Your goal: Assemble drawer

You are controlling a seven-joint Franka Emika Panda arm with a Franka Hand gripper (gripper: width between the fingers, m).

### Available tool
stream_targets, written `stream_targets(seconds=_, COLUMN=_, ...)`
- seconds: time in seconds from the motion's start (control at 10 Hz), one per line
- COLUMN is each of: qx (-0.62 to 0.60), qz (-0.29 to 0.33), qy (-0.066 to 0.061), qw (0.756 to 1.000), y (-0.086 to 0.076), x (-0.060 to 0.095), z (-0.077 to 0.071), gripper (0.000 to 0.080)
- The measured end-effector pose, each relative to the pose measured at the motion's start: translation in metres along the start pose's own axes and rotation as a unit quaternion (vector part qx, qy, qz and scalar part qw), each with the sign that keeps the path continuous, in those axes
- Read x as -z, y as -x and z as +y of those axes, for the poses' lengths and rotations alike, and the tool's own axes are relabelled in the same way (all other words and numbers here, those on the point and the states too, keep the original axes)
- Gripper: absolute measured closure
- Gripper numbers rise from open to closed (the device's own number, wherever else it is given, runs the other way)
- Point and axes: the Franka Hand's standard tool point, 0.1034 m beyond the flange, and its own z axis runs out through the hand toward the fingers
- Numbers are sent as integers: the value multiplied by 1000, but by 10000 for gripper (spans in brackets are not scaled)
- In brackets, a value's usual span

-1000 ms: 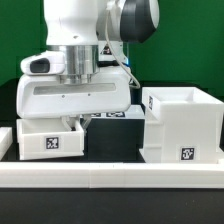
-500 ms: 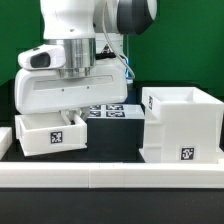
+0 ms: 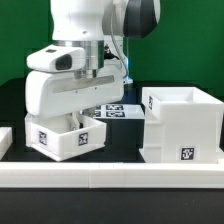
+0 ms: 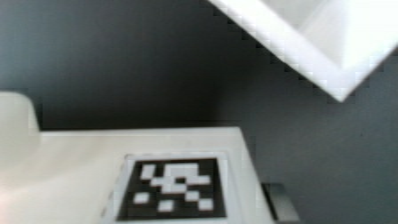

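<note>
My jaws (image 3: 76,124) are pinched on a small white open-top plastic tray (image 3: 62,140) by the bench's (image 3: 116,142) front edge. The tall white boxy housing (image 3: 180,125) looks empty, so nothing's slotted in yet.

No words or numbers are legible; only coded square tags (image 3: 187,154) mark the tray (image 3: 62,146), housing (image 3: 180,122) and marker board (image 3: 113,111).

You have one open lane: the bare dark table (image 3: 124,142) between the tray (image 3: 68,140) on the exterior view's left and the tall housing (image 3: 180,125) on the exterior view's right. The low rail (image 3: 110,176) walls the near edge, and the marker board (image 3: 112,110) lies flat at the far end.
</note>
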Motion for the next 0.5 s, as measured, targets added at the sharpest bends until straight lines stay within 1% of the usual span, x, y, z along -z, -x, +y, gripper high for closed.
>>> stream_targets(seconds=0.1, qx=33, qz=-2, qy=1, qw=999, y=-2, x=0, z=-1, gripper=758)
stream_targets(seconds=0.2, qx=58, qz=-2, qy=5, qw=998, y=0, x=1, z=1, gripper=758)
stream_targets(seconds=0.5, qx=139, qz=-9, qy=5, qw=990, y=4, x=0, z=2, gripper=758)
